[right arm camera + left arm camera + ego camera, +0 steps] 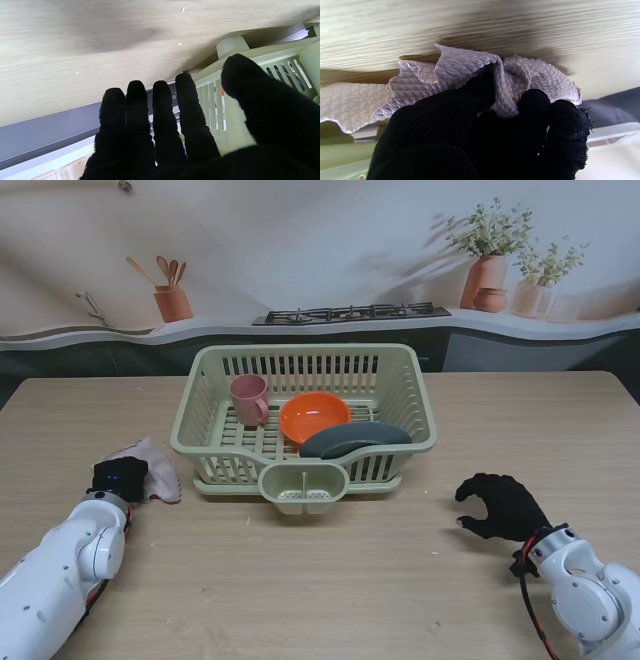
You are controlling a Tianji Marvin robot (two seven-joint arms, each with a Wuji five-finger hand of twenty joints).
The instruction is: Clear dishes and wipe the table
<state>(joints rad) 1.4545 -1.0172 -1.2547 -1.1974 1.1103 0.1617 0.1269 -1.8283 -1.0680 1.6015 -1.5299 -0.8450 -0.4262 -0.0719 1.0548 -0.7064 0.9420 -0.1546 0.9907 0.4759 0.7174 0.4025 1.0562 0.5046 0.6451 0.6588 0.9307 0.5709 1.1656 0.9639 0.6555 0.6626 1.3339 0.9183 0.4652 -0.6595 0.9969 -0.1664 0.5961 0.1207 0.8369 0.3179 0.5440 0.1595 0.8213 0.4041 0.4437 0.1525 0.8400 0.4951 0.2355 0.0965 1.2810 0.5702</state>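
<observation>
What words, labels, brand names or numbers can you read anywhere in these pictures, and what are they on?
None can be read.
The green dish basket, pink cup, orange bowl and grey plate show no print.
The cloth in the left hand bears only a quilted pattern.
The right hand and table carry no marking.

bench (400, 580): pale wood grain, matt, lightly streaked.
cloth (470, 72): quilted woven fabric with a diamond texture, soft and crumpled, matt.
basket (420, 415): pale green slatted plastic, smooth, faintly shiny.
bowl (314, 417): orange plastic, glossy.
cup (249, 399): pink plastic, smooth.
left robot hand (120, 477): covered in black knitted glove fabric, matt.
right robot hand (502, 506): covered in the same fuzzy black knit.
</observation>
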